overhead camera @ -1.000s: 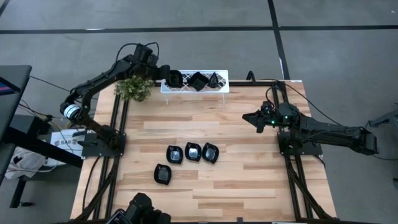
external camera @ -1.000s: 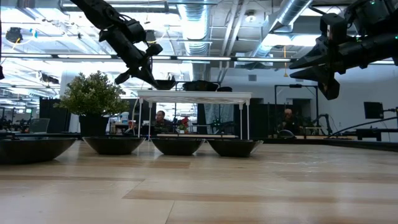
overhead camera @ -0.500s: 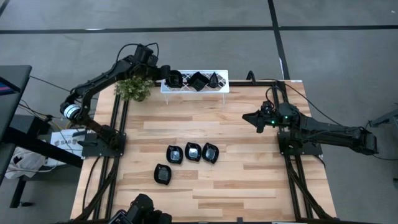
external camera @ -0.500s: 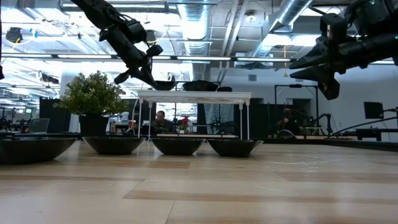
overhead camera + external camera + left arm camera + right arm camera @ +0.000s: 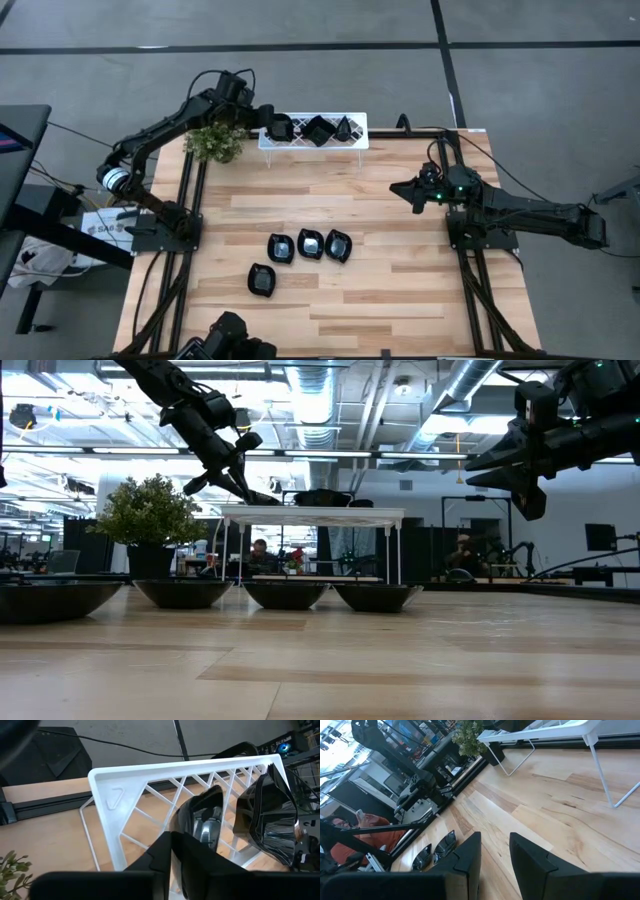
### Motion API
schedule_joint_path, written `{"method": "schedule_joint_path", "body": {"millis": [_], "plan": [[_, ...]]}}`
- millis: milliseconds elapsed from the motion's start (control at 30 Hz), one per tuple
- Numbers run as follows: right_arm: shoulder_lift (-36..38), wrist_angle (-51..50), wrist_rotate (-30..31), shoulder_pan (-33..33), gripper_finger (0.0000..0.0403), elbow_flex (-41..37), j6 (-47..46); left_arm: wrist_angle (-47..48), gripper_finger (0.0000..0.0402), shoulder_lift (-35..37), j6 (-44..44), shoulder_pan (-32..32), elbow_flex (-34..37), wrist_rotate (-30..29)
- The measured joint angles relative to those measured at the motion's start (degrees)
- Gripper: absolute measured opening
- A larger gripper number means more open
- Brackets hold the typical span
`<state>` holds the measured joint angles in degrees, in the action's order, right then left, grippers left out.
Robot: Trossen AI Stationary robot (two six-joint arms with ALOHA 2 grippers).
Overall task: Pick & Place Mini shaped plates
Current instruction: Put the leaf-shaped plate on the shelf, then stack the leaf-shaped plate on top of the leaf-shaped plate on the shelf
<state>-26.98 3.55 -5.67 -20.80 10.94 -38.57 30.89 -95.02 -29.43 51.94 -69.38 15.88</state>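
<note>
A white lattice rack (image 5: 313,131) stands at the table's far edge with three glossy black mini plates on it. My left gripper (image 5: 268,124) reaches from the left to the leftmost one (image 5: 200,815) and is shut on it. A wavy-rimmed plate (image 5: 265,815) sits beside it, and a third (image 5: 343,127) lies further right. Several more black plates (image 5: 310,244) rest bottom-down on the wood near the table's middle. My right gripper (image 5: 397,187) hangs open and empty above the table's right side. My left gripper pinches the leftmost plate's near rim (image 5: 176,827) between its two fingertips. The fingers slant down from the table's left. The plate tilts on the rack's lattice top at the rack's left end.
A small green plant (image 5: 215,142) stands just left of the rack, under my left arm. Black frame rails (image 5: 190,230) run along both table sides. Bare wood lies between the rack and the plates on the table.
In the low view the plate at my left gripper's tips has sunk a little onto the rack's top. Both arms have kept still.
</note>
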Motion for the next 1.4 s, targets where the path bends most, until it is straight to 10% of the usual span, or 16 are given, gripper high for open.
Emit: {"method": "schedule_joint_path", "body": {"millis": [900,1400], "plan": [[0.0,0.0,0.0,0.0,0.0098,0.0,-0.5,3.1,0.0141,8.5,1.7,-1.0,0.0,1.7],[0.0,0.0,0.0,0.0,0.0098,0.0,0.1,19.2,0.0122,26.5,-12.5,-35.1,0.7,-11.8]]}}
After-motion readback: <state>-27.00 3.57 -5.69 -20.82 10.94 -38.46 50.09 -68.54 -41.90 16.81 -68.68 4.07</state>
